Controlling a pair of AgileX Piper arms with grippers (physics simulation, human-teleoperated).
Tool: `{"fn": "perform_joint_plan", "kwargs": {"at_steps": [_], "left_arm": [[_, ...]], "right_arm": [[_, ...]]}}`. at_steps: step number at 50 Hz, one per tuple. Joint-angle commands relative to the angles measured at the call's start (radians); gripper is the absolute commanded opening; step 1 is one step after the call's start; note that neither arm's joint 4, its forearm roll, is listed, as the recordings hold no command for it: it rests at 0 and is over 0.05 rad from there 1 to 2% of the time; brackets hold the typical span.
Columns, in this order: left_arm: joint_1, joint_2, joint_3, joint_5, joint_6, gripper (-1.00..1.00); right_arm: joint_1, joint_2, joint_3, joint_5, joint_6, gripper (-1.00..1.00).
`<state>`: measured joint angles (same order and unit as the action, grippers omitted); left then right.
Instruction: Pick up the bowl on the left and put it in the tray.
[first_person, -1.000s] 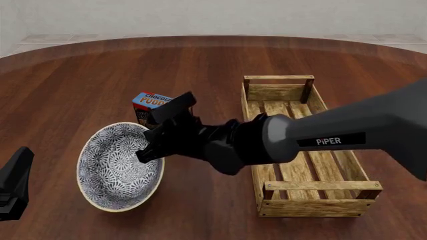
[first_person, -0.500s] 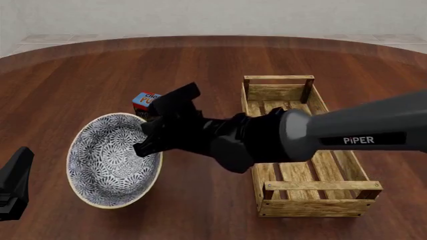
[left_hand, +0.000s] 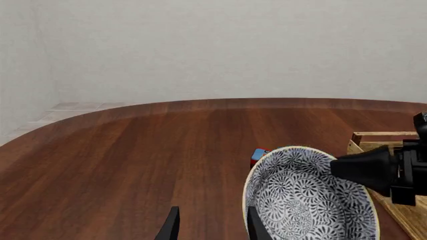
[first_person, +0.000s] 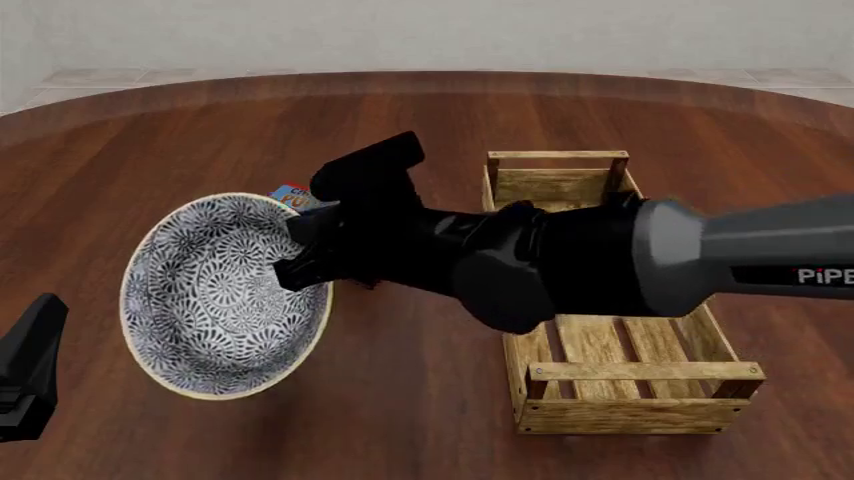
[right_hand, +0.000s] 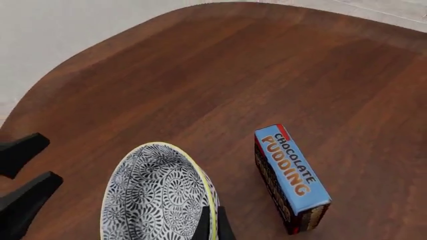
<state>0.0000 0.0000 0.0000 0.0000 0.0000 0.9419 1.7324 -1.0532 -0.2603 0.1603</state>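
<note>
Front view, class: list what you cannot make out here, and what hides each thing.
- Chocolate pudding box: mostly hidden behind the bowl and right gripper.
- Near left wall of the tray: partly covered by the right arm.
- Left gripper: cut off by the picture's edge, only one finger seen.

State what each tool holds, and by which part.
The right tool grips the bowl by its rim, on the side nearest the tray; the left tool holds nothing.
</note>
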Motion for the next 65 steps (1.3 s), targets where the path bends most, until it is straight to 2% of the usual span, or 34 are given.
{"fn": "perform_joint_plan", "kwargs": {"at_steps": [1, 15, 27, 43, 44, 47, 48, 49, 57, 65], "left_arm": [[0.000, 0.000, 0.000, 0.000, 0.000, 1.00], [0.000, 0.000, 0.000, 0.000, 0.000, 1.00], [0.000, 0.000, 0.000, 0.000, 0.000, 1.00], [0.000, 0.000, 0.000, 0.000, 0.000, 1.00], [0.000, 0.000, 0.000, 0.000, 0.000, 1.00], [0.000, 0.000, 0.000, 0.000, 0.000, 1.00], [0.000, 0.000, 0.000, 0.000, 0.000, 1.00], [0.000, 0.000, 0.000, 0.000, 0.000, 1.00], [0.000, 0.000, 0.000, 0.000, 0.000, 1.00], [0.000, 0.000, 0.000, 0.000, 0.000, 1.00]], "right_arm": [[0.003, -0.078, 0.026, 0.012, 0.016, -1.00], [-0.003, -0.156, 0.059, 0.018, 0.048, -1.00], [-0.008, -0.188, 0.080, -0.002, 0.135, -1.00], [-0.009, -0.190, 0.085, -0.007, 0.141, -1.00], [-0.030, -0.211, 0.094, -0.024, 0.169, -1.00], [-0.054, -0.216, 0.084, -0.020, 0.150, -1.00], [-0.068, -0.220, 0.078, -0.016, 0.128, -1.00], [-0.059, -0.230, 0.085, -0.016, 0.144, -1.00], [-0.050, -0.266, 0.104, -0.017, 0.160, -1.00], [-0.065, -0.274, 0.111, -0.023, 0.145, -1.00]]}}
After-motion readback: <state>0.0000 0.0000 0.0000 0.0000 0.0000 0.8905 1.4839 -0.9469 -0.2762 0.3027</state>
